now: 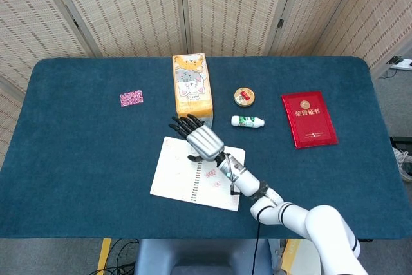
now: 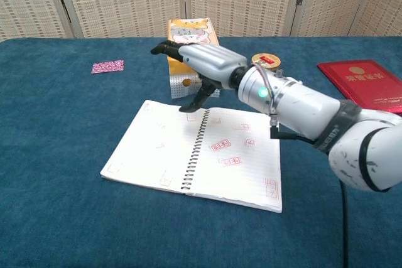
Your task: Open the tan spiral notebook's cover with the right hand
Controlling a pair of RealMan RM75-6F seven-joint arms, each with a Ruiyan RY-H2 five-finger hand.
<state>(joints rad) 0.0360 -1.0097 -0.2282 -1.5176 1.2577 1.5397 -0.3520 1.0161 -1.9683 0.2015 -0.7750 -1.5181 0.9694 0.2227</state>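
The spiral notebook (image 1: 175,173) (image 2: 157,149) lies flat and open on the blue table, white lined pages with red stamps facing up, its spiral down the middle. The tan cover is under the left pages and hidden. My right hand (image 1: 201,138) (image 2: 200,65) hovers above the notebook's far edge near the spiral, fingers apart and stretched toward the far left, holding nothing. It does not touch the pages. My left hand is not seen in either view.
An orange cat-print tissue box (image 1: 191,84) (image 2: 188,36) stands just behind the hand. A small white bottle (image 1: 247,121), a round tin (image 1: 244,96) and a red certificate book (image 1: 309,118) (image 2: 365,86) lie to the right. A pink packet (image 1: 131,98) (image 2: 107,66) lies far left.
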